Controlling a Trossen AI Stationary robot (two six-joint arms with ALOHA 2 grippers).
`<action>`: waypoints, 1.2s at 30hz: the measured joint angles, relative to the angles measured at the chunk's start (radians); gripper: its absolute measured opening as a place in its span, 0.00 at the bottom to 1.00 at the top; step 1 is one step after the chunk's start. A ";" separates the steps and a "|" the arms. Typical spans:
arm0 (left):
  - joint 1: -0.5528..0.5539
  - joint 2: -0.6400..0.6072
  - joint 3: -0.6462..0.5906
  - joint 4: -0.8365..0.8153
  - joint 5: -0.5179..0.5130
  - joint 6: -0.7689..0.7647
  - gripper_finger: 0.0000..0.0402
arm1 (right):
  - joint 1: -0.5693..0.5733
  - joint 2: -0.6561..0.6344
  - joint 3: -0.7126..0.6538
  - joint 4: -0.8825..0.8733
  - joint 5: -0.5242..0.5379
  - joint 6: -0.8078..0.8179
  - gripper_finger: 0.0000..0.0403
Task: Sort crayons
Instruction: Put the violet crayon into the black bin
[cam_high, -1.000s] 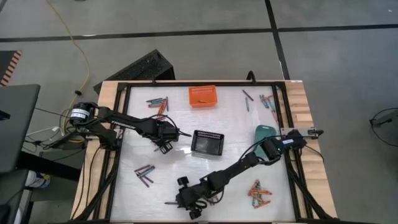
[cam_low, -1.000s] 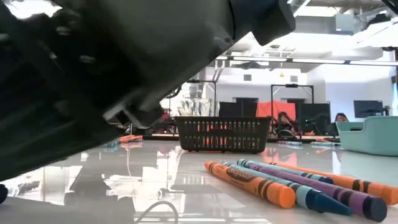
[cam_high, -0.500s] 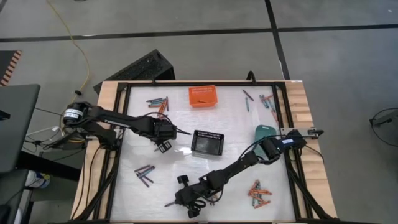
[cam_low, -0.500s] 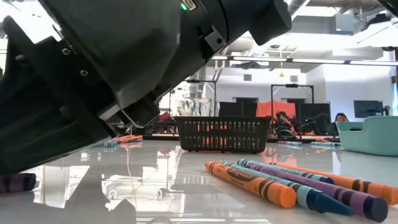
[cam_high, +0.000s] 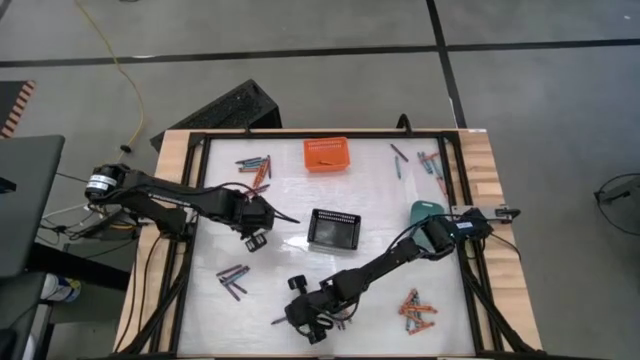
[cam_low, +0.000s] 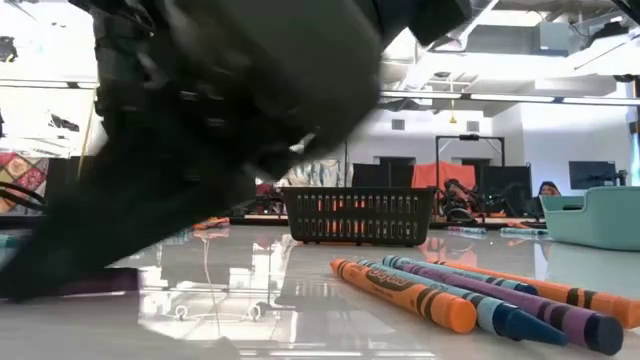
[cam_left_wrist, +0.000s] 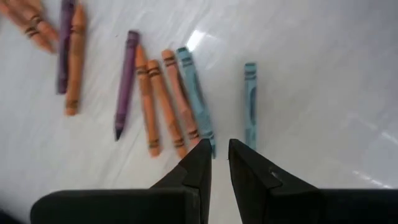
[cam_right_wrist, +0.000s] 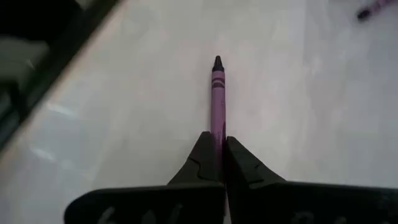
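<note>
The right claw (cam_right_wrist: 217, 149) is clamped on the butt end of a purple paper-wrapped wax crayon (cam_right_wrist: 217, 99), which projects straight out from between the closed fingers. In the high view this claw (cam_high: 300, 318) sits low over the near edge of the glossy white worktop (cam_high: 380, 210), left of centre, the crayon showing as a thin stick (cam_high: 279, 321) at its left.

The left claw (cam_left_wrist: 214, 163) hangs over the left-centre of the worktop with its fingers a narrow gap apart, and nothing can be seen between them. Beyond them lies a loose row of crayons: purple, several orange, and two teal-blue (cam_left_wrist: 250, 102).

Other groups of crayons lie at the far left (cam_high: 255, 164), far right (cam_high: 430, 164), near left (cam_high: 232, 275) and near right (cam_high: 417, 312).

Three receptacles stand by: a small black mesh plastic basket (cam_high: 335, 229) at centre, a small orange basket (cam_high: 326, 154) at the far edge, and a teal basket (cam_high: 426, 211) to the right.

Procedure for the step in hand, as judged here:
- Lift the crayon clear of the surface before traversing.
- Hold it level; the grip is at one end only and the stick may pivot.
- Release low inside the chosen basket.

In the low view the nearest orange crayon (cam_low: 400, 294) carries a dark printed label; the wording reads "Crayola".
</note>
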 joint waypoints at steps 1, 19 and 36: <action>-0.001 -0.001 0.000 -0.006 -0.002 -0.002 0.11 | -0.002 -0.015 -0.002 -0.032 0.004 -0.009 0.02; -0.056 0.009 0.000 0.017 -0.045 -0.016 0.11 | -0.001 -0.235 -0.004 -0.385 0.158 -0.006 0.02; -0.100 -0.090 0.000 0.098 -0.292 0.166 0.11 | -0.086 -0.525 -0.001 -0.813 0.411 0.116 0.02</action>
